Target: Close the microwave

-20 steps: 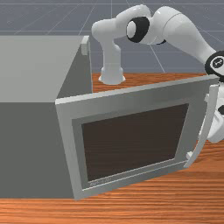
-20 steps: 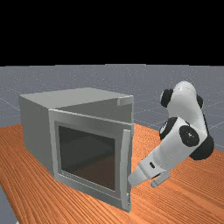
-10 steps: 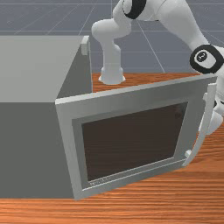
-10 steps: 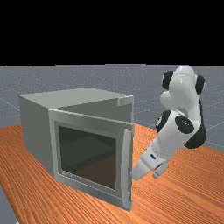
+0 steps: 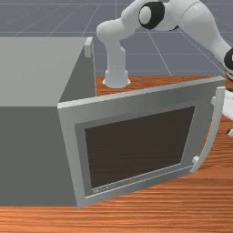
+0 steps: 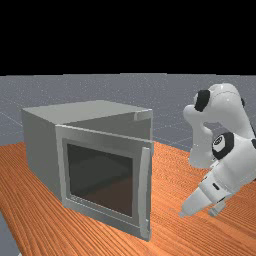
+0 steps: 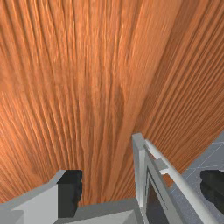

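While the door (image 5: 136, 103) stands ajar, the front view crops the gripper (image 6: 199, 212).

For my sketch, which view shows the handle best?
The front view shows the handle best, its whole curve plain. The far view makes it look nearly straight; the wrist view cuts part of it off.

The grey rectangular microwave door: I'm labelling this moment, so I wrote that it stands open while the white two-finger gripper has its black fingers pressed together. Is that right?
Not the fingers: the wrist view shows the white two-finger gripper with its black fingers wide apart. The grey rectangular microwave door does stand open.
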Controlling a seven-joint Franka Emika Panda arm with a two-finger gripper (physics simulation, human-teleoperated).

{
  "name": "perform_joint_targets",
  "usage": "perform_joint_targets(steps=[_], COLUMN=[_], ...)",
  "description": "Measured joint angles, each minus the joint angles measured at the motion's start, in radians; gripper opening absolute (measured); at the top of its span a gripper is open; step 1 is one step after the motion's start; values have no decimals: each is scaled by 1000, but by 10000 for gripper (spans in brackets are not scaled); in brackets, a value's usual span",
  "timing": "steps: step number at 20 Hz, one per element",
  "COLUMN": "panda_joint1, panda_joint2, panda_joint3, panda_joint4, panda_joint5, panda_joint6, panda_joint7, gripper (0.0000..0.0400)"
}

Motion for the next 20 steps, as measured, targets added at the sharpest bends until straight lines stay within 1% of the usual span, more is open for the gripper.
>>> perform_joint_targets(steps=[1, 6, 7, 10, 12, 13, 14, 16, 17, 18, 20], panda_joint1=[-23, -21, -36, -92, -140, -146, -184, -170, -166, -122, -59], panda_joint2=[81, 82, 17, -115, -182, -205, -145, -248, -307, -369, -525], panda_joint3=[33, 34, 33, 25, 18, 25, 60, 47, 46, 12, 0], panda_joint4=[165, 165, 49, -182, -297, -331, -193, -387, -497, -613, -866], panda_joint5=[53, 53, 47, 36, 34, 32, 84, 42, 33, -48, -154], panda_joint6=[-120, -120, -70, 29, 76, 93, -66, 102, 180, 243, 311], panda_joint7=[-100, -100, -110, -154, -205, -229, -384, -319, -277, -162, 20], gripper=[400, 400, 400, 400, 400, 400, 400, 400, 400, 400, 400])
